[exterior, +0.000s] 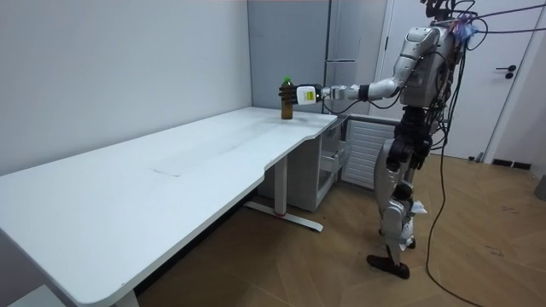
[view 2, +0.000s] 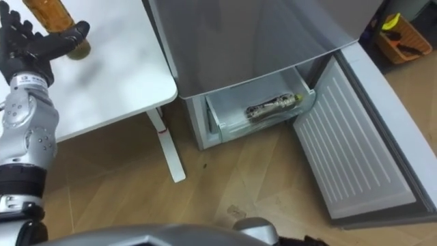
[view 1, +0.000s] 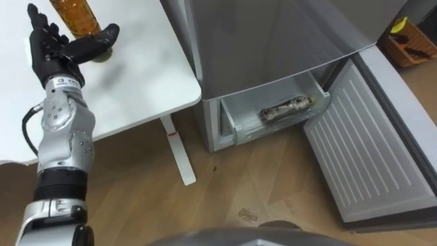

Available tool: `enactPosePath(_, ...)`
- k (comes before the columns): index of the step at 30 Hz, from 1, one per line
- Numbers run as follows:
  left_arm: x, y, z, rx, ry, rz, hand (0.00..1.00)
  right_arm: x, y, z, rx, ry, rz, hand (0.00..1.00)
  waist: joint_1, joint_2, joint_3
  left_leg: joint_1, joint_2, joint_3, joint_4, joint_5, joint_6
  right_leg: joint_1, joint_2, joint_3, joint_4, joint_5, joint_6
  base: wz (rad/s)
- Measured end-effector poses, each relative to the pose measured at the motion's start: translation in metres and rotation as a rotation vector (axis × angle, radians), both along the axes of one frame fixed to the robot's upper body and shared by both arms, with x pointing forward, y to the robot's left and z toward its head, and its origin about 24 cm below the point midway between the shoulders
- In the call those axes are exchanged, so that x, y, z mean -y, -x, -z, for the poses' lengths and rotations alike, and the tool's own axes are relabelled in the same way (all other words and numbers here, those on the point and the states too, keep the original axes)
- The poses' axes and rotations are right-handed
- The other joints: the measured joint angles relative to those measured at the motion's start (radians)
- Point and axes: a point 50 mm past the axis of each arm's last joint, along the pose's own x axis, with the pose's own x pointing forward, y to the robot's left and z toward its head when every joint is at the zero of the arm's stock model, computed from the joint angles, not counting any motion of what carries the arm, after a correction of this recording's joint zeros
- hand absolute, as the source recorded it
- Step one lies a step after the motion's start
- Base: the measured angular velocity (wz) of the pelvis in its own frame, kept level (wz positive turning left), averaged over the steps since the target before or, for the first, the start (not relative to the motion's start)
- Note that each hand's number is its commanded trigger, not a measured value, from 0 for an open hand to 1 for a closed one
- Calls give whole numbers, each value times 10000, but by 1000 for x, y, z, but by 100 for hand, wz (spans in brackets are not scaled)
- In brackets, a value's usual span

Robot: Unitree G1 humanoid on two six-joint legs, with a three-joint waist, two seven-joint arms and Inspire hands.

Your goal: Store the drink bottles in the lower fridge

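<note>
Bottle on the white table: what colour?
Amber-brown clear plastic bottle; best in left eye view.

In the upper left of the frame, a tall amber plastic bottle (view 1: 76,14) stands on the flat white table (view 1: 136,75), with the robot's black left hand (view 1: 58,49) just beside it. Right of the table stands the grey metal fridge (view 1: 273,41). In its clear bottom drawer (view 1: 232,126), mid-frame, a small clear plastic bottle (view 1: 285,109) lies on its side. The white ribbed fridge door (view 1: 362,157) stands open at the lower right.

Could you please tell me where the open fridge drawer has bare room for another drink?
The drawer is bare at its left end, between its left wall and the lying bottle; the bottle crowds its middle and right.
</note>
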Motion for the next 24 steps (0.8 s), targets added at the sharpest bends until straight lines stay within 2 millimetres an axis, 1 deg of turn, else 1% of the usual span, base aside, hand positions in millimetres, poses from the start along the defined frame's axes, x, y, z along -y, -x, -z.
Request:
enactPosePath(2, -6, -4, -6, 209, 107, -273, 0, 0, 3, 0, -154, 57, -112, 0, 58, 4, 0, -40, 1, 25, 61, 3, -2, -62, 7, 112, 72, 0, 0, -11)
enactPosePath(7, -14, -6, -16, 459, -29, -534, 0, 1, 6, 0, -376, 166, -560, 0, -4, -9, -8, 43, -6, -5, 49, 3, -1, -12, 6, 145, 70, 0, 1, -3)
enactPosePath(14, -16, -6, -15, 251, -25, -559, 0, 3, 9, -1, -656, 275, -1057, 0, -14, 14, -17, 94, -5, -16, 55, 3, -1, 27, 14, 175, 98, 6, -2, 0)
enactPosePath(17, -23, -4, -11, -47, -202, -666, 0, 5, 11, -1, -681, 288, -857, 0, 25, 62, -44, 111, 2, 21, 72, 3, 0, 33, 44, 265, 121, 30, 3, -6)
enactPosePath(22, -35, -2, -15, -183, -630, -753, 0, 6, 11, -2, -792, 283, -971, 0, 31, 137, -6, 90, 18, 64, 59, 0, 1, -59, 84, 363, 254, 32, 1, -6)
enactPosePath(24, -36, -2, -15, -173, -675, -744, 0, 6, 11, -2, -780, 228, -976, 0, 28, 175, -23, 90, 22, 64, 59, 0, 0, -61, 92, 369, 255, 33, 0, 0)
